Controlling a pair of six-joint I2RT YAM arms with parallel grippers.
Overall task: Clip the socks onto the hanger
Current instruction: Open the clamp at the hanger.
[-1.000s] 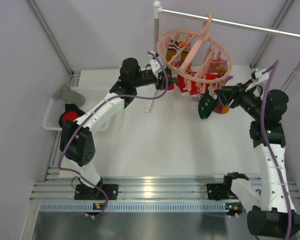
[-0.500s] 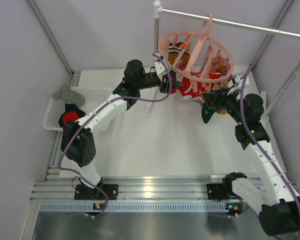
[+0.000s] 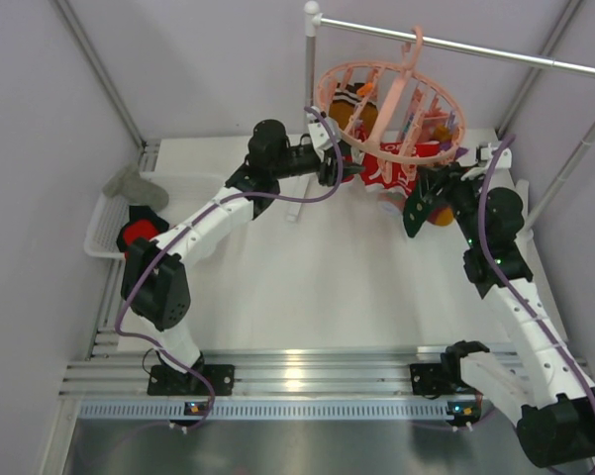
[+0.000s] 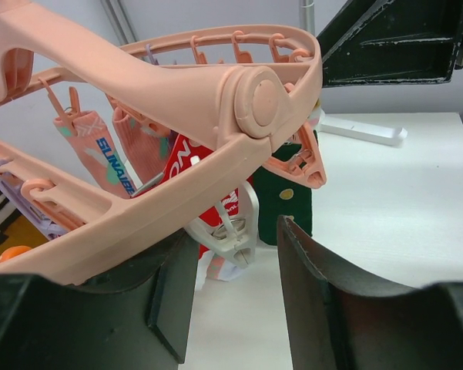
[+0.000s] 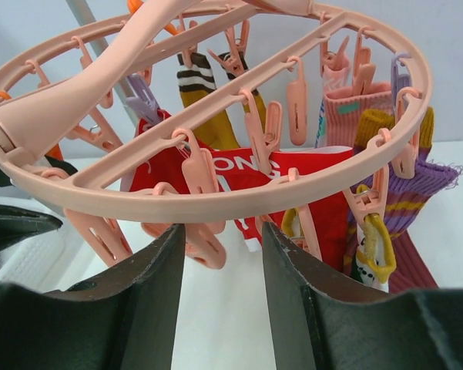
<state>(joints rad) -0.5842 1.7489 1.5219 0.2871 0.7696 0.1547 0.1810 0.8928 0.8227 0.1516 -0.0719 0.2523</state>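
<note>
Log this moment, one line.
left gripper: open at round salmon-pink plastic hanger rim | right gripper: open near clips | red fabric sock: hanging

1 hanger (image 3: 394,94), 1 rail (image 3: 495,51), 1 basket (image 3: 101,233), 2 arms: L arm (image 3: 213,213), R arm (image 3: 520,297). Socks (image 3: 381,170) on hanger, min 5 seen: 1 red sock (image 5: 239,173), 1 dk green sock (image 4: 293,208), 1 pink sock (image 5: 347,108), 1 mustard sock (image 5: 204,104), 1 purple-striped sock (image 5: 416,193); total unclear. In basket: 1 grey sock (image 3: 129,185), 1 red item (image 3: 134,235).

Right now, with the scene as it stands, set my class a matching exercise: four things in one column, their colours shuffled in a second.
Things:
1 hanger
2 basket
3 rail
4 sock beside the right gripper

Colours:
a white
b dark green
c pink
d grey

Pairs: 1-c, 2-a, 3-d, 4-b
</note>
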